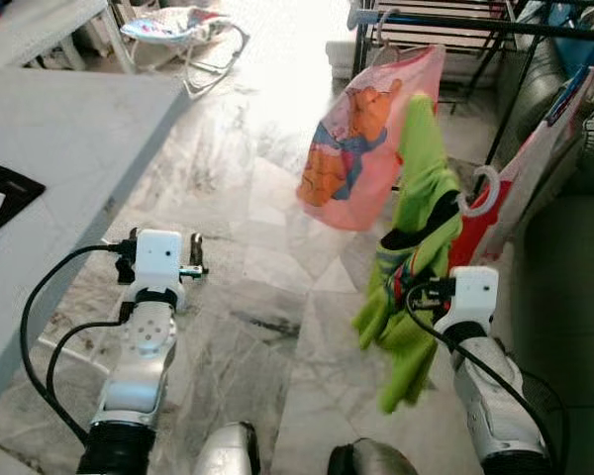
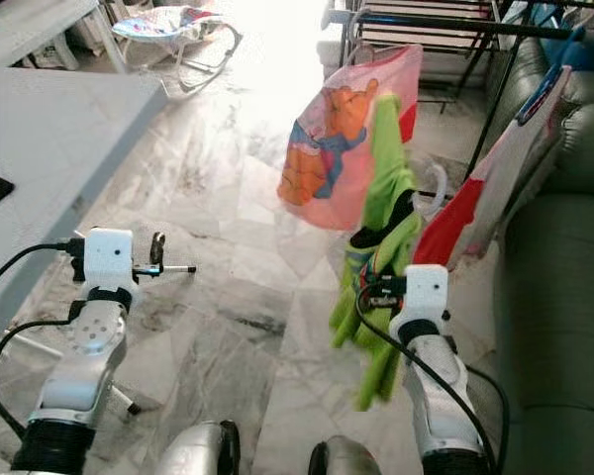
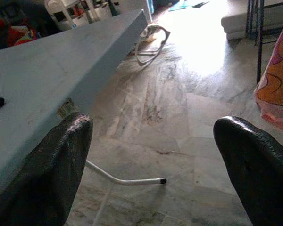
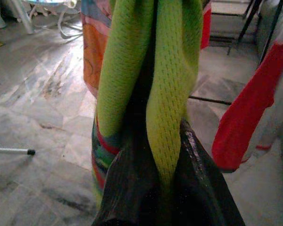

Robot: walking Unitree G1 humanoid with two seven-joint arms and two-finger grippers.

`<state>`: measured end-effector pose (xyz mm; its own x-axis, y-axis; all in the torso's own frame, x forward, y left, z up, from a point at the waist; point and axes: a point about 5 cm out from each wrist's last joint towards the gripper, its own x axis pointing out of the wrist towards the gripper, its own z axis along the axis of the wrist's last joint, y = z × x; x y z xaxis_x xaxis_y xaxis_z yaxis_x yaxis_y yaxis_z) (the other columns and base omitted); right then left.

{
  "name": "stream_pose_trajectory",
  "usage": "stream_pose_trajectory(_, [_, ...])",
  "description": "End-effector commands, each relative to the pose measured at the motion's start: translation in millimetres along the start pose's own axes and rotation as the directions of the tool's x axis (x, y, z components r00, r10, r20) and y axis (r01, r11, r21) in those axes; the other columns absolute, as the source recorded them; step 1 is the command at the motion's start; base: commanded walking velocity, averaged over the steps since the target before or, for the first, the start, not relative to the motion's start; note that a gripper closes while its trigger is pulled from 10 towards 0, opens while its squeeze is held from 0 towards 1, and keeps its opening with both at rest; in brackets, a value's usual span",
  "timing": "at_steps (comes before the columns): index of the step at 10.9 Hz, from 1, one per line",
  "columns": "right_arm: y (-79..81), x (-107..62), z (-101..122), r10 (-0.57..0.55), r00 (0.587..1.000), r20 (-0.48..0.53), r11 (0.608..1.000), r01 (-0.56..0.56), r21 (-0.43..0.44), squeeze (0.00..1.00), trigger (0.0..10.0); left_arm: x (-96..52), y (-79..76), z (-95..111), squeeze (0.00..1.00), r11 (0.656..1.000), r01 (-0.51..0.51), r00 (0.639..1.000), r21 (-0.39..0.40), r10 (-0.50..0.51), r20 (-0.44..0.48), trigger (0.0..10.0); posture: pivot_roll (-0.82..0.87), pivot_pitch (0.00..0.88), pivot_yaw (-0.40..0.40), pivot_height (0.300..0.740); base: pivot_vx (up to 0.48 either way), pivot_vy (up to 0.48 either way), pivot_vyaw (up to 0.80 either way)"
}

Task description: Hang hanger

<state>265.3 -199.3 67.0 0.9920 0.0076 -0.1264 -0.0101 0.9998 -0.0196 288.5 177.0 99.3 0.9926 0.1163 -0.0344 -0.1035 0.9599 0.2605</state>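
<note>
Scanning left to right: desk [image 1: 69, 129] at far left, left gripper [image 1: 191, 268] beside it, fingers spread and empty, pointing over bare floor. Right gripper [image 1: 413, 293] clenched on one green garment [image 1: 416, 198], its long axis near vertical; hanger's white hook sticks out of the cloth. One drying rack [image 1: 455, 22] lies ahead and above the right gripper, so right arm is nearer. Two more garments hang there: one pink [image 1: 371, 129], one red [image 1: 490, 213].

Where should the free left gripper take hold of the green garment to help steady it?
Probably the loose lower folds of the green garment, below where the right gripper pinches it, coming from the robot's left. The open left gripper faces that side, and the cloth hangs free there.
</note>
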Motion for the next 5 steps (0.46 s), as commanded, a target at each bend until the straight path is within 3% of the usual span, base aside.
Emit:
stream_pose_trajectory(1, [-0.9, 1.9, 14.4, -0.022, 0.998, 0.058, 1.0, 0.022, 0.0, 0.0, 10.0, -1.3, -2.6, 5.9, 0.0, 1.0, 0.026, 0.999, 0.011, -0.027, 0.038, 10.0, -0.09, 0.112, 0.019, 0.74, 0.0, 0.0, 0.0])
stream_pose_trajectory(3, [-2.8, 1.3, 16.4, -0.091, 0.994, 0.058, 0.995, 0.089, 0.034, 0.0, 10.0, 9.3, -10.8, 12.7, 0.0, 0.999, 0.032, 0.997, -0.006, -0.032, 0.069, 10.0, -0.11, 0.107, -0.001, 0.74, 0.0, 0.0, 0.0])
stream_pose_trajectory(4, [2.3, 4.5, 18.7, -0.08, 0.994, 0.078, 0.997, 0.078, 0.029, 0.0, 10.0, 18.2, -6.3, 16.2, 0.0, 1.0, 0.006, 0.998, -0.008, -0.006, 0.07, 10.0, -0.11, 0.11, 0.015, 0.74, 0.0, 0.0, 0.0])
stream_pose_trajectory(5, [3.7, 6.4, 23.6, -0.088, 0.992, 0.095, 0.996, 0.085, 0.026, 0.0, 10.0, 16.3, -7.4, 24.0, 0.0, 0.999, 0.016, 0.995, 0.028, -0.019, 0.102, 10.0, -0.11, 0.128, 0.018, 0.74, 0.0, 0.0, 0.0])
